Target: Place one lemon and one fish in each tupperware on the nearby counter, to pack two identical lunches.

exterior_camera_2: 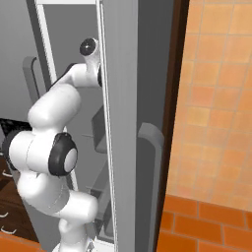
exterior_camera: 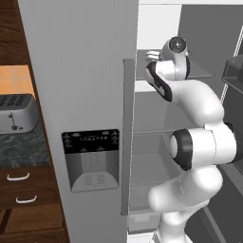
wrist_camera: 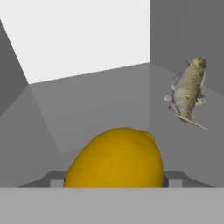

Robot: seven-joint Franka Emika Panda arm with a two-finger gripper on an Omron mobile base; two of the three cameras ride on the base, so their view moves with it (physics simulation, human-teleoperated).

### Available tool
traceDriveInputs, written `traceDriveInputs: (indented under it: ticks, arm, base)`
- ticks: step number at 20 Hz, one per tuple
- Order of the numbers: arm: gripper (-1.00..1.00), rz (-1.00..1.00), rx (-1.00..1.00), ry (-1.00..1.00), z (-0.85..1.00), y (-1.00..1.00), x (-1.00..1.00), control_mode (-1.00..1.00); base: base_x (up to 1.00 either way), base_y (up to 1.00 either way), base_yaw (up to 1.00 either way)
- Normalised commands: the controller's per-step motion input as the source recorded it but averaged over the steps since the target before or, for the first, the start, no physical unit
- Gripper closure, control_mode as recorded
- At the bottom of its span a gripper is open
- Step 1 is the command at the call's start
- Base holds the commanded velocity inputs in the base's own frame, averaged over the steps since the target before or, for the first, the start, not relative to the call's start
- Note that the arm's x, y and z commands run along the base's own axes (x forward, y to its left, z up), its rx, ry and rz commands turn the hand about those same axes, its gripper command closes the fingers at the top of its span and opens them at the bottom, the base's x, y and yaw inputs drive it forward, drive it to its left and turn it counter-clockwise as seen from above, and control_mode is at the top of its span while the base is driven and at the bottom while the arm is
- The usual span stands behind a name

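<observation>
You are reaching into the open fridge (exterior_camera: 95,95), and the step in hand looks like the grasp on a lemon (wrist_camera: 115,158) that lies on a grey shelf (wrist_camera: 96,105) inside. Keep the lemon centred between the fingers and let them meet its widest part before you lift, since a round fruit can squirt out of an off-centre pinch. The gripper (wrist_camera: 114,181) has the lemon right between its fingers, which stand about half spread; whether they already press it, you cannot tell. A fish (wrist_camera: 188,92) lies further back toward the shelf's right wall, well apart from the lemon.
</observation>
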Motion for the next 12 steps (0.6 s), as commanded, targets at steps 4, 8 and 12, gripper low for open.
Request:
traceDriveInputs:
  ticks: [4,8,12]
  arm:
    - [1.00,0.00,0.00,-0.07,0.10,0.31,-1.00,-1.00]
    - [1.00,-0.02,0.04,0.11,0.69,0.00,-1.00,-1.00]
    - [1.00,-0.01,0.01,0.28,0.42,0.02,-1.00,-1.00]
  base:
    - [0.00,0.00,0.00]
    - [0.00,0.00,0.00]
    - [0.00,0.00,0.00]
